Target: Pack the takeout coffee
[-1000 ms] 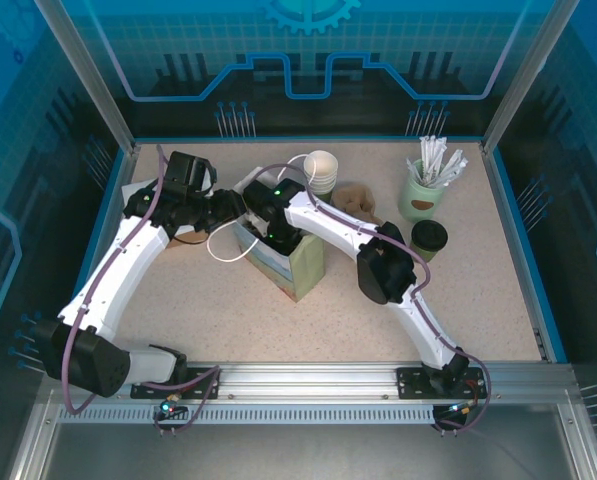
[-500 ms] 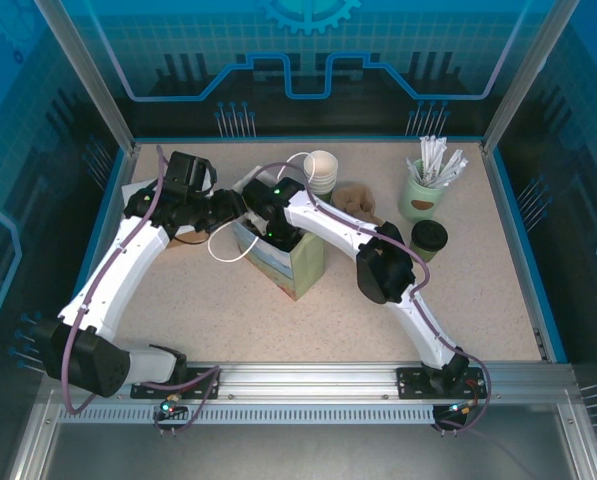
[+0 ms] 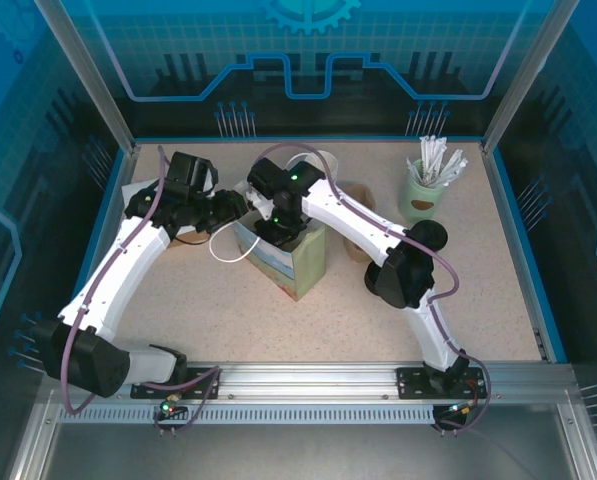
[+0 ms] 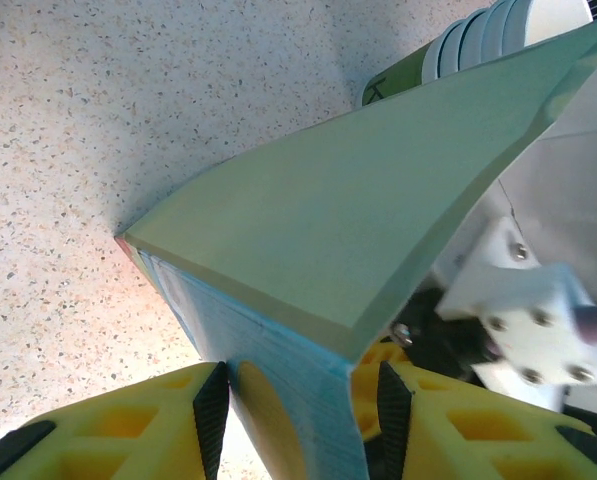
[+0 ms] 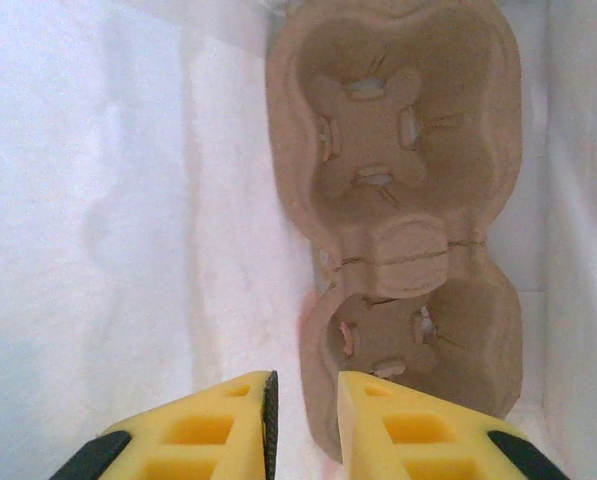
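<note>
The green-and-blue paper bag [image 3: 306,268] stands open mid-table. My left gripper [image 3: 235,206] is shut on the bag's [image 4: 328,210] upper edge at its left corner, with the wall between the pads [image 4: 210,405]. My right gripper [image 3: 280,230] hangs down inside the bag. In the right wrist view, a brown cardboard cup carrier [image 5: 408,150] lies on the white floor inside the bag. The right gripper [image 5: 306,388] stands slightly open just above the carrier's near rim. The takeout coffee cup [image 3: 431,236] with a black lid stands to the right, partly behind my right arm.
A stack of white paper cups [image 3: 325,160] stands behind the bag, and a brown cardboard piece [image 3: 355,192] lies next to it. A green cup of stirrers [image 3: 425,195] is at the back right. The bag's white handle [image 3: 223,250] loops out to the left.
The right wrist has risen higher over the bag's mouth, and its elbow has swung right, in front of the coffee cup. The left arm and the bag have stayed put.
</note>
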### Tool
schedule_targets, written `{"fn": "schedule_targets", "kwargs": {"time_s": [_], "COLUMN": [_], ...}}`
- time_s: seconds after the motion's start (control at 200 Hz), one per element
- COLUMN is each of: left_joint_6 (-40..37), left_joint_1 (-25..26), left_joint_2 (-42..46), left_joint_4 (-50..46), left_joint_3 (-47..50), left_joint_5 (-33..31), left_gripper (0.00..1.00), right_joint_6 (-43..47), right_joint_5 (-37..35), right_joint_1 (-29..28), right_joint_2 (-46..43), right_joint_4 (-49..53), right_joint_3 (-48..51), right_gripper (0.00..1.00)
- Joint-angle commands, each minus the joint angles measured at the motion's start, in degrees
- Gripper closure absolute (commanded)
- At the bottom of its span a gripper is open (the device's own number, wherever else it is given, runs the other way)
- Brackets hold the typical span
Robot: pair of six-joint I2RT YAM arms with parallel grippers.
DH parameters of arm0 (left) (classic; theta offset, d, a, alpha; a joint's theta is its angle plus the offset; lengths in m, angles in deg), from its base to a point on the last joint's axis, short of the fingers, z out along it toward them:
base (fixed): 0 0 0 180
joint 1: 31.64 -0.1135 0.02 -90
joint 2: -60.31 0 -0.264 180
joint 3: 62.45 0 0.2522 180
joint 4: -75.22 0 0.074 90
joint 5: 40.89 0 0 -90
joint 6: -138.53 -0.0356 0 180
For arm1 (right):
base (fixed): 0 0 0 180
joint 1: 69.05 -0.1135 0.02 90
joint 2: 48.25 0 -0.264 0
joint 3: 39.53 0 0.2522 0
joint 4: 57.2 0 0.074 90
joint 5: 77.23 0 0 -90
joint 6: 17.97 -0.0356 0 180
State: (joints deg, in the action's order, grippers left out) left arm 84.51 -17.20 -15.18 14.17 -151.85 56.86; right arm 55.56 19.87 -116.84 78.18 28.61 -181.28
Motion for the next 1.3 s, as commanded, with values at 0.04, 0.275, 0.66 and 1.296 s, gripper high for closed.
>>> {"fn": "schedule_targets", "kwargs": {"time_s": [0.04, 0.275, 0.66, 1.296], "left_joint_6": [0.3, 0.3, 0.0, -0.5], "left_joint_1": [0.6, 0.8, 0.9, 1.3], "left_joint_2": [-0.3, -0.5, -1.1, -1.6], "left_joint_4": [-0.8, -0.8, -0.9, -1.3], "left_joint_3": [-0.4, -0.4, -1.0, -3.7], "left_joint_5": [-0.5, -0.7, -0.6, 0.0], "left_gripper": [0.54, 0.54, 0.54, 0.42], "right_joint_6": [-1.0, -1.4, -2.0, -2.0], "right_joint_5": [2.5, 2.4, 2.0, 4.2], "right_joint_1": [0.2, 0.3, 0.5, 4.6], "right_joint_2": [-1.9, -4.5, -11.3, -17.8], "right_joint_4": [1.7, 2.6, 2.6, 2.3], "right_joint_3": [-0.3, 0.3, 1.3, -6.9], "right_gripper": [0.76, 0.76, 0.73, 0.7]}}
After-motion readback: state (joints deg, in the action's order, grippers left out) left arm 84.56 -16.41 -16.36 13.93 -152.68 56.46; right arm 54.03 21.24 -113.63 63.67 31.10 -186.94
